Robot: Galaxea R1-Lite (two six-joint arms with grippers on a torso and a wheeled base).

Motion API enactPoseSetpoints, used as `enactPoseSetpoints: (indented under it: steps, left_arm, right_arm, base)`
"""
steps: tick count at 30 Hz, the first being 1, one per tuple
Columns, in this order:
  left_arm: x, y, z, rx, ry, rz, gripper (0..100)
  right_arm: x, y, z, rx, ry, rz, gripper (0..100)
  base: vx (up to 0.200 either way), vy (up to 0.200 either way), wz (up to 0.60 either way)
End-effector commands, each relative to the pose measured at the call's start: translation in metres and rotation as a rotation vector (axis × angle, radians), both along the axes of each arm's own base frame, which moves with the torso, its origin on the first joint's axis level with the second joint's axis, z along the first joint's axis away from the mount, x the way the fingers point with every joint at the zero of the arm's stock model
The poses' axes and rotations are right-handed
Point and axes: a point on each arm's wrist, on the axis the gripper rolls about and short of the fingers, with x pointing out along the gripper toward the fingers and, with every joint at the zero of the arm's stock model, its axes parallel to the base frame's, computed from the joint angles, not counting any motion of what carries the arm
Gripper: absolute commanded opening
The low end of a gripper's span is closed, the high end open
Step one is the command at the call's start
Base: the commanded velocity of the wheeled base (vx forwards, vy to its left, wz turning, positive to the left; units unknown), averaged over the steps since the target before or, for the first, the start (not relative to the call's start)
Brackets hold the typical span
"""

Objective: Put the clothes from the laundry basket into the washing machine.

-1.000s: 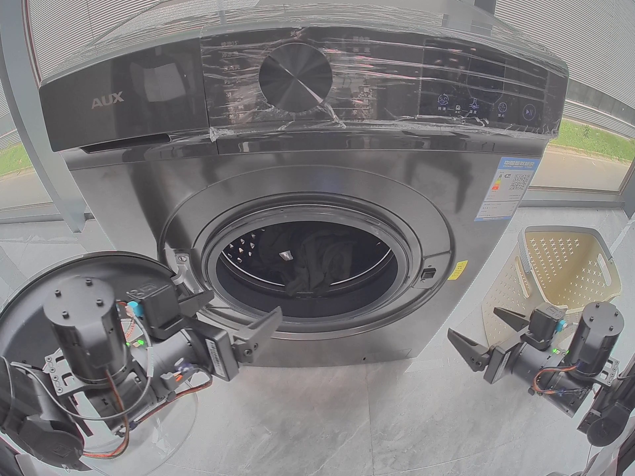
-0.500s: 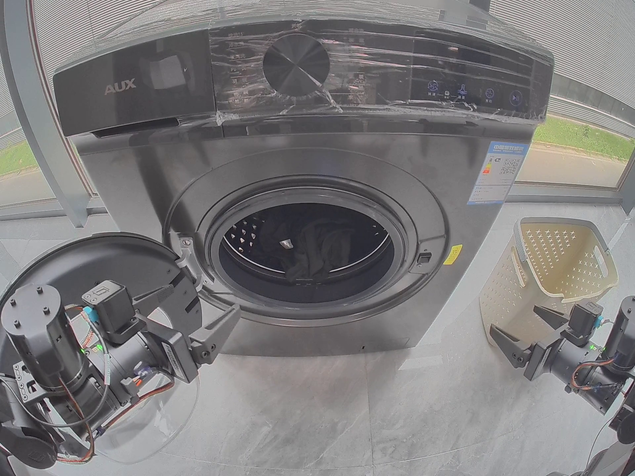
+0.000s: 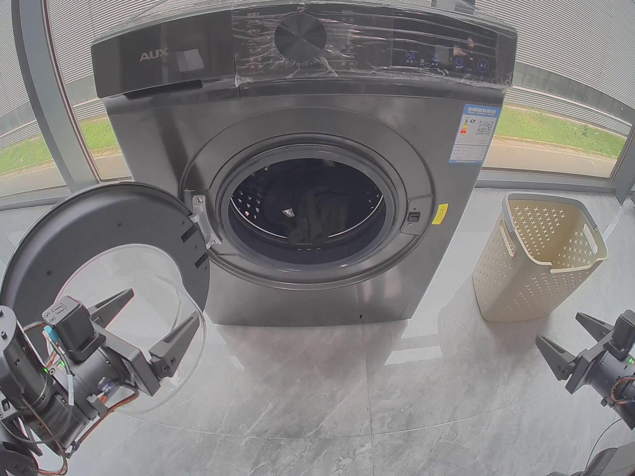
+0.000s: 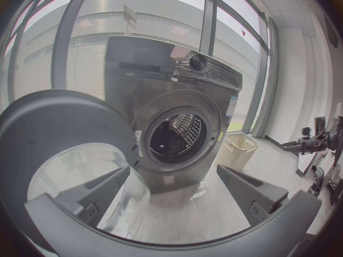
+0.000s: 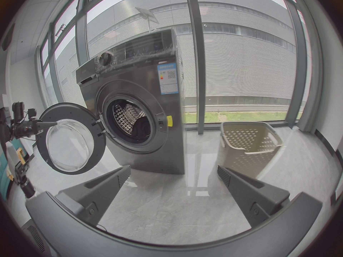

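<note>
Left gripper (image 3: 161, 305) and right gripper (image 3: 561, 329) hang spread; dark clothes (image 3: 311, 209) lie inside the washing machine (image 3: 397, 120), door (image 3: 99, 226) swung wide, laundry basket (image 3: 509, 279) just beside.

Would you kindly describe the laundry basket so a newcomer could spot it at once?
Find the big grey washing machine before the windows. On the floor to the robot's right of it stands the laundry basket, apart from the machine. It alone is cream, with perforated walls and an open top.
</note>
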Motion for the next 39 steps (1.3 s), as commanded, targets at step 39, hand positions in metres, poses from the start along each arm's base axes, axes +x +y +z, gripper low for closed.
enactPoseSetpoints:
  steps: [39]
  left_arm:
    - [-0.149, 0.089, -0.076, 0.069, -0.116, 0.37, 100]
  right_arm:
    - [-0.114, -0.034, -0.047, -0.228, -0.168, -0.237, 100]
  base:
    - [0.0, 0.0, 0.0]
